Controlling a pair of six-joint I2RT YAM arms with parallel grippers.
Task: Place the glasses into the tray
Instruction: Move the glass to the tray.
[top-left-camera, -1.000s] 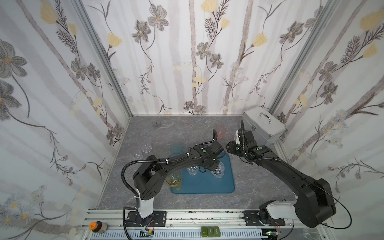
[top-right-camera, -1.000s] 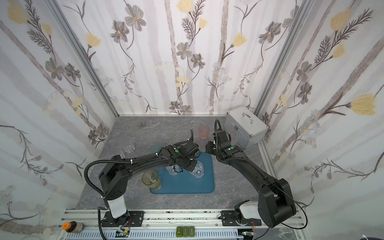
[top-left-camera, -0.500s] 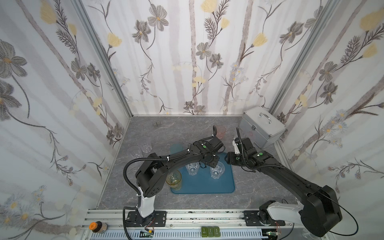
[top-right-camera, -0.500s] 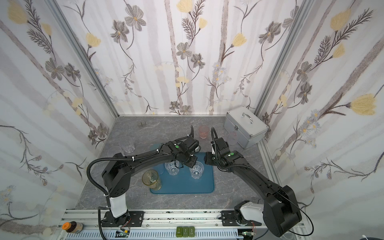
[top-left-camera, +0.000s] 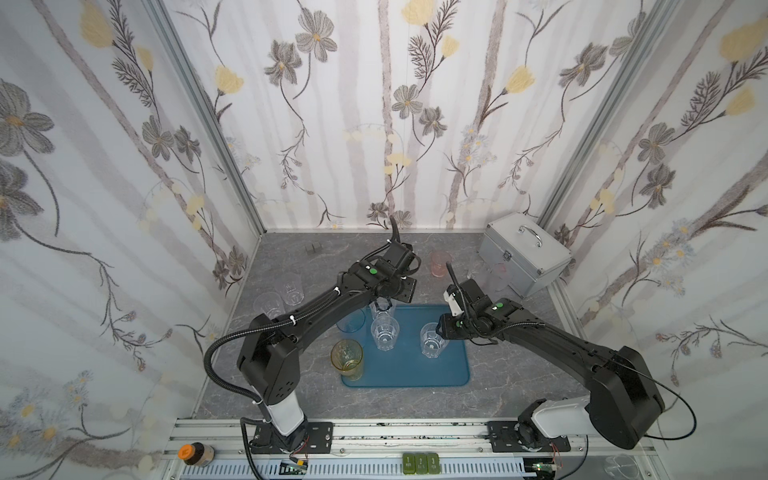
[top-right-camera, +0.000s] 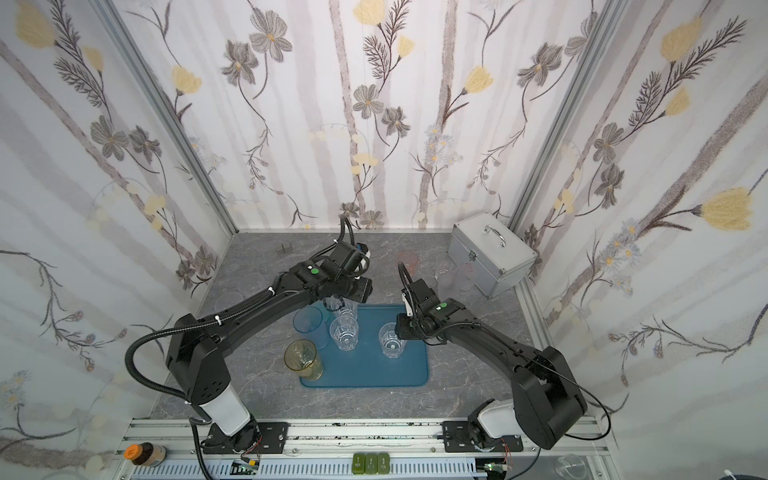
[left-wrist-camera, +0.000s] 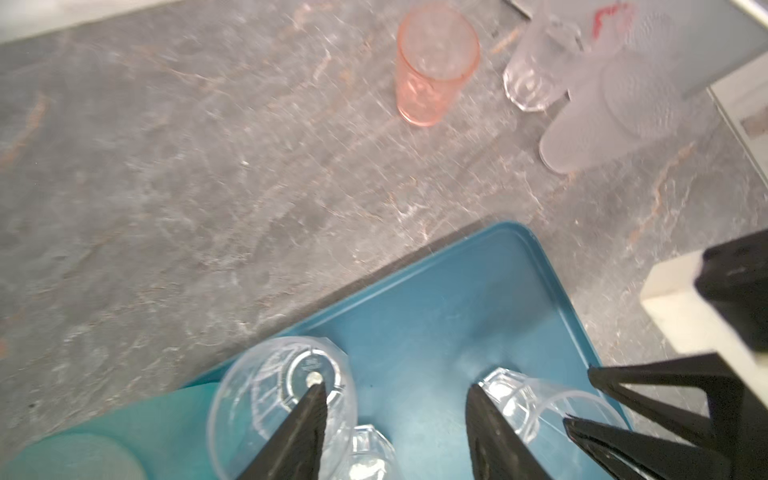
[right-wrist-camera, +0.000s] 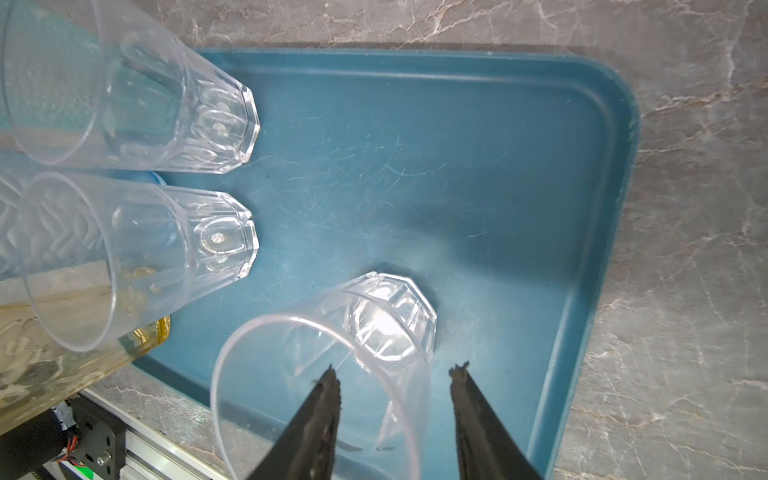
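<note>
While both arms reach in over the teal tray (top-left-camera: 440, 374) on the gray marble table (top-left-camera: 395, 403), neither one grips anything. Left gripper (left-wrist-camera: 395, 384): jaws wide apart, empty, one fingertip (left-wrist-camera: 313, 403) over the mouth of the far clear glass (left-wrist-camera: 257, 390), which stands upright at the tray's far edge, left of middle. Right gripper (right-wrist-camera: 395, 368): jaws apart, straddling the rim of the right clear glass (right-wrist-camera: 386, 324), one finger over the mouth, the other just outside the wall with a gap showing; this glass is upright on the tray floor, right of centre. Centre clear glass (top-left-camera: 384, 330) upright on the tray, just nearer than the far one. Light blue tumbler (top-left-camera: 351, 322) at the tray's far left corner; cannot tell if its base is fully inside the rim. Amber tumbler (top-left-camera: 347, 357) at the near left corner, base at the tray's edge. Off the tray: two side by side on the table well to the left, outer clear glass (top-left-camera: 270, 305) and inner clear glass (top-left-camera: 292, 289); pink tumbler (left-wrist-camera: 432, 70), small clear glass (left-wrist-camera: 536, 62) and frosted tumbler (left-wrist-camera: 602, 112) grouped beyond the tray's far right corner, near the silver case (top-left-camera: 525, 253).
</note>
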